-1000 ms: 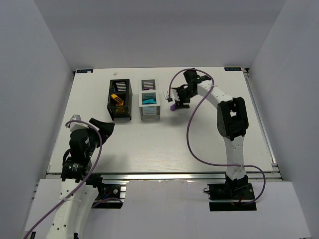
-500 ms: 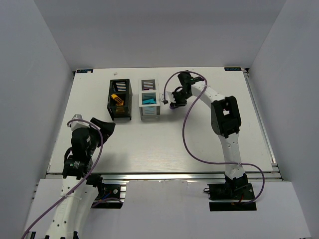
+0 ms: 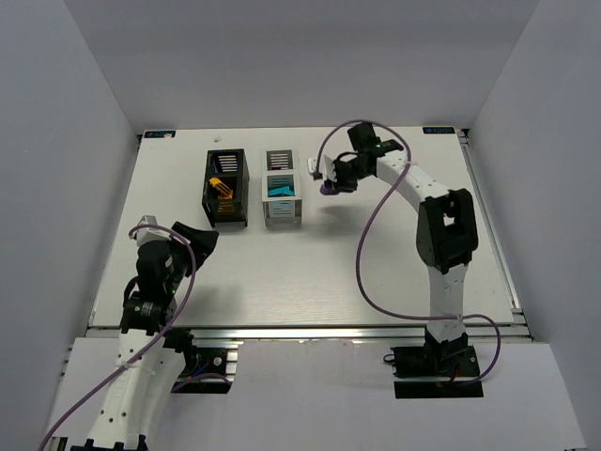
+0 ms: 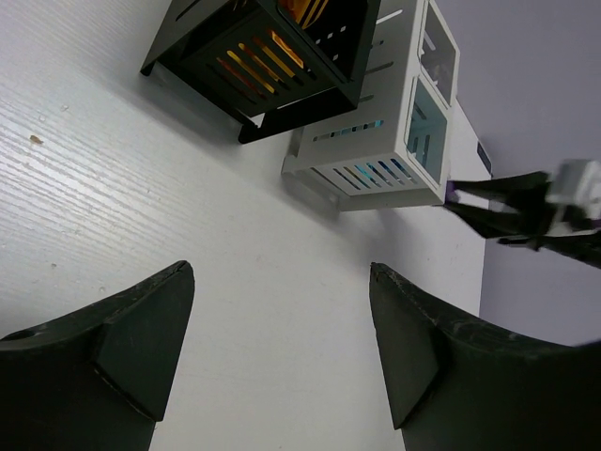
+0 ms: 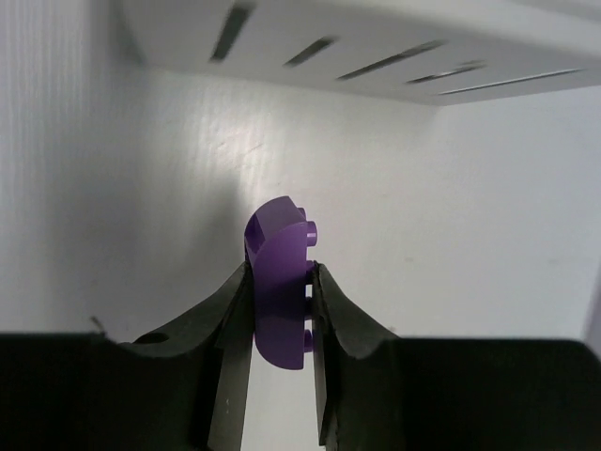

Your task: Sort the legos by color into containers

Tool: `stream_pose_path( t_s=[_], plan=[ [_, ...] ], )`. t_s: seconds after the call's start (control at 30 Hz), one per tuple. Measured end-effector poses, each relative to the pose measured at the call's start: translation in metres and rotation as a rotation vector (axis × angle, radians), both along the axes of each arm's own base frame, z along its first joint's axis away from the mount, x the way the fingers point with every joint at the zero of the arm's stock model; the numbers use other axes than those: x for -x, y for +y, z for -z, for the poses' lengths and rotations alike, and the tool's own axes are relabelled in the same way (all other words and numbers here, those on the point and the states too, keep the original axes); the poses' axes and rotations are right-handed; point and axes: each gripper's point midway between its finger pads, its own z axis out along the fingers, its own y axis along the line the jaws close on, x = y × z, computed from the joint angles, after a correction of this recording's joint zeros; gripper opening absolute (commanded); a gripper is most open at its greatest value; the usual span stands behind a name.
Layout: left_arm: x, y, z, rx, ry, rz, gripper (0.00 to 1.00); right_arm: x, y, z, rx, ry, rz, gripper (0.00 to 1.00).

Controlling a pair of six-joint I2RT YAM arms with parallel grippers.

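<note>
Pinching a purple lego [image 5: 278, 246] between its two fingers, the right gripper [image 5: 280, 282] holds the piece on edge above the table [image 5: 113, 188] (only the rounded top and side studs show past the pads). Just ahead of the fingertips stands the white container [image 5: 310, 19], its slatted wall facing them, with teal legos [image 3: 280, 190] in one compartment. Beyond it sits the black container [image 3: 225, 188] with the yellow-orange lego [image 3: 221, 186]. The left gripper [image 4: 280, 282] is spread wide, both containers well ahead of it.
</note>
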Motion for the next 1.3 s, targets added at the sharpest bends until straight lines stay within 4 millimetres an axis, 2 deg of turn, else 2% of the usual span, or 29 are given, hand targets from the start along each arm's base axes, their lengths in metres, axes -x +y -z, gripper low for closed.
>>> stream_pose_path(
  t_s=[0.23, 0.33, 0.43, 0.5, 0.63, 0.8, 1.07, 1.2, 1.23, 1.3],
  plan=[
    [-0.003, -0.002, -0.001, 0.009, -0.007, 0.009, 0.84, -0.02, 0.032, -0.119, -0.322, -0.079, 0.18, 0.0],
    [-0.003, -0.003, -0.002, 0.011, -0.012, 0.012, 0.84, -0.029, 0.049, -0.153, -0.449, -0.073, 0.251, 0.0],
    [-0.003, -0.003, -0.003, 0.012, -0.017, 0.011, 0.84, -0.033, 0.068, -0.167, -0.535, -0.032, 0.311, 0.0],
    [-0.002, -0.003, -0.003, 0.015, -0.022, 0.01, 0.84, -0.038, 0.085, -0.172, -0.585, -0.004, 0.348, 0.0],
    [0.0, -0.003, -0.006, 0.022, -0.035, 0.007, 0.84, -0.045, 0.115, -0.17, -0.667, 0.064, 0.398, 0.0],
    [0.0, -0.003, -0.007, 0.027, -0.04, 0.004, 0.85, -0.051, 0.138, -0.149, -0.7, 0.138, 0.437, 0.03],
    [0.001, -0.003, -0.006, 0.03, -0.035, 0.003, 0.85, -0.068, 0.144, -0.122, -0.705, 0.177, 0.514, 0.28],
    [0.001, -0.003, -0.006, 0.031, -0.035, 0.003, 0.85, -0.07, 0.143, -0.121, -0.705, 0.173, 0.521, 0.46],
    [0.001, -0.003, -0.006, 0.031, -0.035, 0.003, 0.85, -0.07, 0.143, -0.121, -0.707, 0.171, 0.521, 0.55],
    [0.001, -0.003, -0.006, 0.031, -0.035, 0.003, 0.85, -0.071, 0.144, -0.122, -0.709, 0.166, 0.521, 0.66]
  ],
)
